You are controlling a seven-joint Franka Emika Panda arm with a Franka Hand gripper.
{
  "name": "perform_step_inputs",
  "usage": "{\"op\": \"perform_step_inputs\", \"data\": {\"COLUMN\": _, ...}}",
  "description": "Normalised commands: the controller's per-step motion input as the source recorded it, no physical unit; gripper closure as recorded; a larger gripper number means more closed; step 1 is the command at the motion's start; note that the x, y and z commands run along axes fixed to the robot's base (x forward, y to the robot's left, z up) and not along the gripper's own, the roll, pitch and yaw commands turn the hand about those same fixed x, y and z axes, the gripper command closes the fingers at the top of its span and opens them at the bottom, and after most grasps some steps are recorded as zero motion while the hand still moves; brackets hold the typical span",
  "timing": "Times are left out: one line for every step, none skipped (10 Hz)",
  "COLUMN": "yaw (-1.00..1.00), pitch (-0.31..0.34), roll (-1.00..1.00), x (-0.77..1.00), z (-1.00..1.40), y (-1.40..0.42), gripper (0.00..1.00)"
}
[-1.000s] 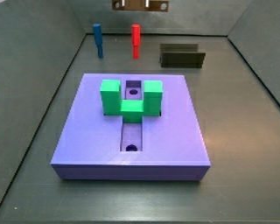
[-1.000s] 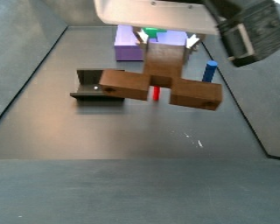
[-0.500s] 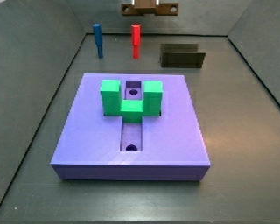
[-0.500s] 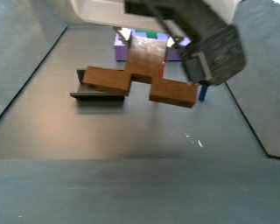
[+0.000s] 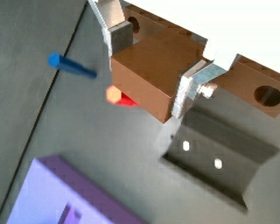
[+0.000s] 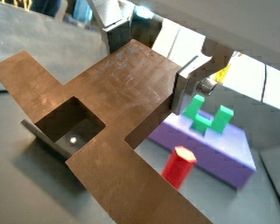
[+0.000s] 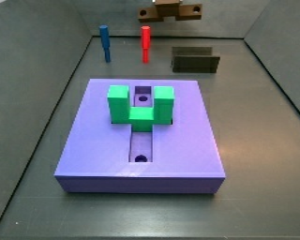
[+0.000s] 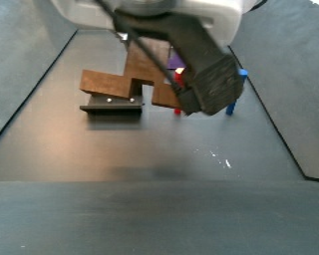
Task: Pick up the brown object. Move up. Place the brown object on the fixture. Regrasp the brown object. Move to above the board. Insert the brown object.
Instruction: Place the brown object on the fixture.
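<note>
While carried aloft, brown object (image 5: 166, 74) clamped between fingers (image 5: 196, 85) of hand (image 5: 157, 54), above fixture (image 5: 222, 155). Board (image 7: 146, 141) well apart. Place-on-fixture step likely in hand. Next: lower, square piece to fixture opening, release only once seated.

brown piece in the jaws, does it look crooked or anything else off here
Yes, slightly. The brown object hangs tilted in the gripper, one end lower than the other in a side view, above the fixture. Nothing looks damaged or spilled. The board and its green block sit square.
</note>
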Motion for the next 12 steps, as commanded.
{"op": "perform_step_inputs", "data": {"yaw": 0.00, "pitch": 0.100, "roll": -0.80, "x": 0.93, "z": 0.00, "y": -0.04, "gripper": 1.00}}
{"op": "perform_step_inputs", "data": {"yaw": 0.00, "pitch": 0.171, "roll": -0.74, "x": 0.92, "z": 0.05, "y": -0.06, "gripper": 1.00}}
{"op": "perform_step_inputs", "data": {"yaw": 0.00, "pitch": 0.200, "roll": -0.71, "x": 0.92, "z": 0.08, "y": -0.07, "gripper": 1.00}}
{"op": "perform_step_inputs", "data": {"yaw": 0.00, "pitch": 0.194, "roll": -0.71, "x": 0.92, "z": 0.09, "y": -0.07, "gripper": 1.00}}
{"op": "perform_step_inputs", "data": {"yaw": 0.00, "pitch": 0.231, "roll": -0.75, "x": 0.82, "z": 0.12, "y": -0.02, "gripper": 1.00}}
{"op": "perform_step_inputs", "data": {"yaw": 0.03, "pitch": 0.000, "roll": -0.18, "x": 0.00, "z": 0.00, "y": 0.01, "gripper": 1.00}}
{"op": "perform_step_inputs", "data": {"yaw": 0.00, "pitch": 0.000, "roll": 0.00, "x": 0.00, "z": -0.02, "y": 0.00, "gripper": 1.00}}
{"op": "perform_step_inputs", "data": {"yaw": -0.03, "pitch": -0.026, "roll": -0.14, "x": 0.52, "z": -0.10, "y": -0.10, "gripper": 1.00}}
{"op": "perform_step_inputs", "data": {"yaw": 0.00, "pitch": -0.074, "roll": -0.29, "x": 0.72, "z": -0.04, "y": -0.22, "gripper": 1.00}}
{"op": "perform_step_inputs", "data": {"yaw": 0.00, "pitch": -0.043, "roll": -0.29, "x": 0.78, "z": -0.03, "y": -0.28, "gripper": 1.00}}
{"op": "perform_step_inputs", "data": {"yaw": 0.00, "pitch": -0.040, "roll": -0.29, "x": 0.79, "z": -0.04, "y": -0.27, "gripper": 1.00}}
{"op": "perform_step_inputs", "data": {"yaw": 0.00, "pitch": -0.066, "roll": -0.29, "x": 0.80, "z": -0.06, "y": -0.22, "gripper": 1.00}}
